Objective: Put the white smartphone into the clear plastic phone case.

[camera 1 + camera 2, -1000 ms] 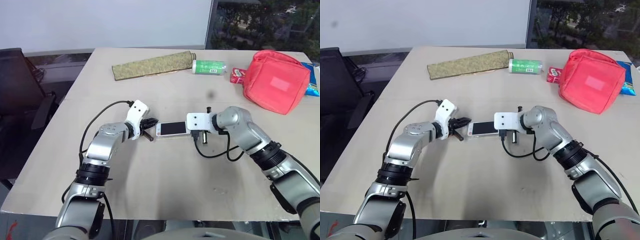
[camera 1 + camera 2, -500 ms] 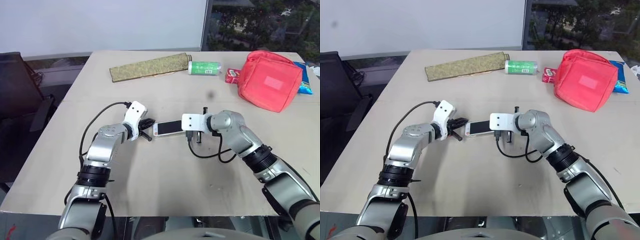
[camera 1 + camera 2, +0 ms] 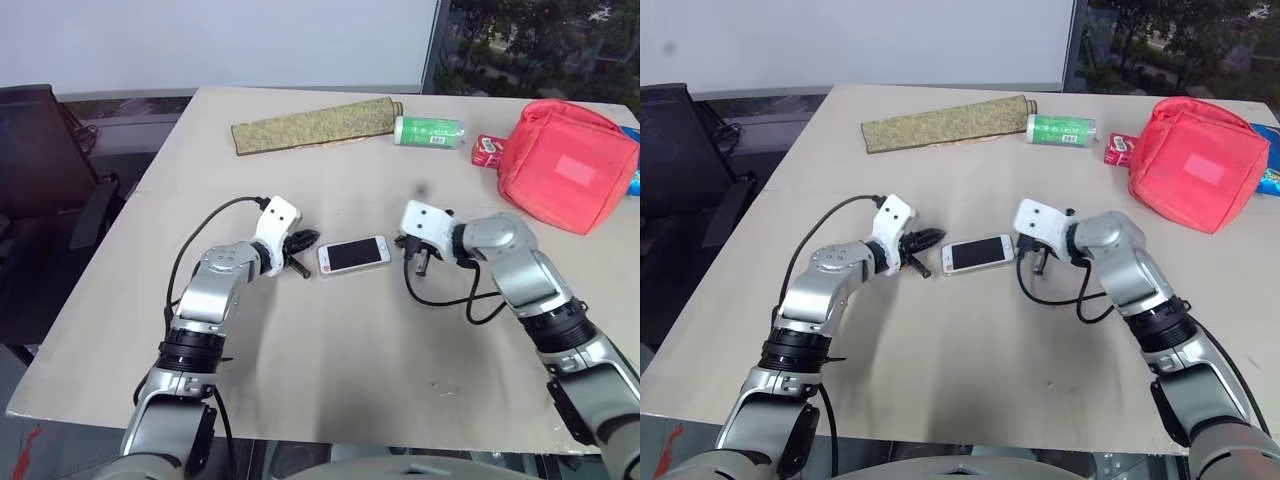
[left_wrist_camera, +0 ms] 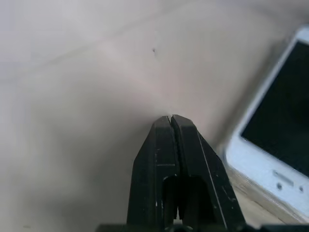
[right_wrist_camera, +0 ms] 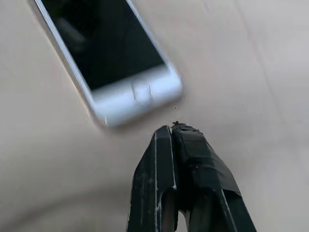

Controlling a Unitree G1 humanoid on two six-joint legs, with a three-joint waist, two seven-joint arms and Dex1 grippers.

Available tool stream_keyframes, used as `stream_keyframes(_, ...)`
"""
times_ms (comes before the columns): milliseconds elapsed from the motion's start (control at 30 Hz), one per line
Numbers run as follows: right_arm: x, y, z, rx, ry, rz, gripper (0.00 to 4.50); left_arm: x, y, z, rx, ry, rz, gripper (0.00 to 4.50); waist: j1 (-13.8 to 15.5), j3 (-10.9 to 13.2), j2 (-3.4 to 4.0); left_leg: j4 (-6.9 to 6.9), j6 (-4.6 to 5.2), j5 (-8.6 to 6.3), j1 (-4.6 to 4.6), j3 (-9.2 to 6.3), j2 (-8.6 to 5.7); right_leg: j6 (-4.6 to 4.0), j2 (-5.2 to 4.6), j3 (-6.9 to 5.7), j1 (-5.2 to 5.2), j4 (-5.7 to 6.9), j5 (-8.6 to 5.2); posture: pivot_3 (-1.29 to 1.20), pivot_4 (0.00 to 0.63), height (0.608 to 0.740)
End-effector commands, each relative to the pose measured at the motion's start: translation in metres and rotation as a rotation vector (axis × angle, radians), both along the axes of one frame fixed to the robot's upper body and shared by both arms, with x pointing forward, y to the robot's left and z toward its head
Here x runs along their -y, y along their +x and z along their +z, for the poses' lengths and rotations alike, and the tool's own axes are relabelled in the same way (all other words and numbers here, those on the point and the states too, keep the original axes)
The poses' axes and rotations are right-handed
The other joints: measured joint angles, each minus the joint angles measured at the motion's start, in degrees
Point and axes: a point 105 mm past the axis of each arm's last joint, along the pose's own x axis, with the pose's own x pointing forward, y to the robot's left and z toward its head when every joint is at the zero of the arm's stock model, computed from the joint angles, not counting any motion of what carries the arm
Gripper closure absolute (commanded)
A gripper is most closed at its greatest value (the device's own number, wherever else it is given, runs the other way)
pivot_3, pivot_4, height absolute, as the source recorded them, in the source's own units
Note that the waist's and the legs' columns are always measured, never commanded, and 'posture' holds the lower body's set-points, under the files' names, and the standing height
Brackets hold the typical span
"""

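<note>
- Head cameras sit high, looking forward and down over both arms across the worktop (image 3: 330, 390), far edge and wall included.
- The two eyes share nearly the whole scene: the white smartphone (image 3: 353, 254) in the middle, the red pouch (image 3: 566, 167) far right, only slightly offset sideways between them.
- Left wrist camera looks along the left tool (image 4: 172, 117), very close to the surface, catching one end of the phone at the frame's edge.
- Right wrist camera looks along the right tool (image 5: 173, 127), equally close, facing the phone's other end.
- Both wrist views share the phone with the head views.
</note>
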Motion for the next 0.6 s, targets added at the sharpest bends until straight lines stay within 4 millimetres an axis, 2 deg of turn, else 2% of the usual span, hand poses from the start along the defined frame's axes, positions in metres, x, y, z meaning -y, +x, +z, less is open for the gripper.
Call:
stream_keyframes(33,0.005,0.004,0.010,0.038,0.109,-0.056,4.44,0.011,0.001,0.035,0.135,-0.032,-0.035,4.50,-0.3,0.0,-0.02,-0.05,0.00,0.00,0.00,0.02,0.00,0.00,0.00,0.00,0.00,-0.03,0.00,0.00,0.150,0.740)
stream_keyframes(100,0.008,0.004,0.007,0.034,0.163,-0.079,4.44,0.014,0.000,0.041,0.163,-0.045,-0.052,4.50,-0.3,0.0,-0.03,-0.12,0.00,0.00,0.01,0.02,0.02,0.00,0.02,-0.01,0.00,-0.07,0.00,0.00,0.150,0.740)
stream_keyframes(233,-0.010,-0.009,0.018,0.040,0.460,-0.013,4.44,0.037,-0.017,0.058,0.185,-0.190,-0.186,4.50,-0.3,0.1,-0.06,-0.23,0.00,0.01,0.02,-0.01,0.04,-0.01,0.05,-0.02,0.00,-0.13,0.00,0.00,0.150,0.740)
stream_keyframes(300,-0.021,-0.023,0.023,0.003,0.637,0.054,4.44,0.050,-0.034,0.048,0.139,-0.199,-0.287,4.50,-0.4,0.1,-0.05,-0.23,0.00,0.00,0.02,0.03,0.05,-0.01,0.05,0.02,0.00,-0.16,0.00,0.00,0.150,0.740)
stream_keyframes(400,-0.029,-0.040,0.012,-0.049,0.744,0.118,4.44,0.064,-0.057,0.020,0.047,-0.150,-0.412,4.50,-0.4,0.1,-0.03,-0.25,0.02,-0.01,0.07,0.09,0.07,-0.01,0.09,0.08,0.03,-0.19,0.00,0.00,0.150,0.740)
stream_keyframes(467,-0.031,-0.042,0.000,-0.059,0.734,0.130,4.44,0.065,-0.060,0.009,0.006,-0.132,-0.416,4.50,-0.3,0.1,-0.04,-0.25,0.05,-0.02,0.08,0.10,0.06,-0.01,0.12,0.09,0.03,-0.19,-0.01,0.00,0.150,0.740)
stream_keyframes(600,-0.028,-0.033,-0.015,-0.070,0.734,0.089,4.44,0.056,-0.053,-0.012,-0.032,-0.065,-0.354,4.50,-0.3,0.1,-0.03,-0.17,0.05,0.01,0.15,0.10,0.10,0.11,0.26,0.04,0.09,-0.18,-0.04,0.00,0.150,0.740)
